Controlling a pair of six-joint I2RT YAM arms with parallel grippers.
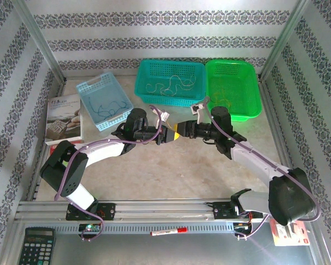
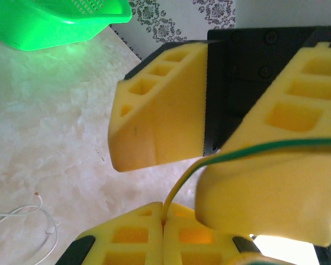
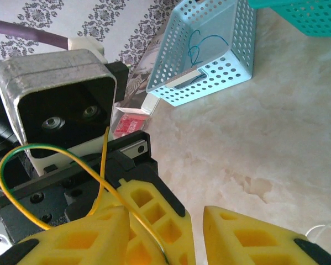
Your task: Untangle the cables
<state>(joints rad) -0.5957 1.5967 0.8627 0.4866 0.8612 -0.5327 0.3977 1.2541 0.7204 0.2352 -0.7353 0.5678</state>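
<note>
Above the table [image 1: 171, 171], the left gripper [image 2: 164, 229] pinches a yellow-green cable [image 2: 182, 185] tight; the right gripper [image 1: 180, 132] faces it, jaws apart.

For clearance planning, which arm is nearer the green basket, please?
Right: the right arm is just beside the green basket; the left arm lies farther left.

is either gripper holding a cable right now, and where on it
The left gripper is shut on the thin yellow-green cable, pinching it between its fingertips. The right gripper has its jaws apart beside it, gripping nothing.
</note>
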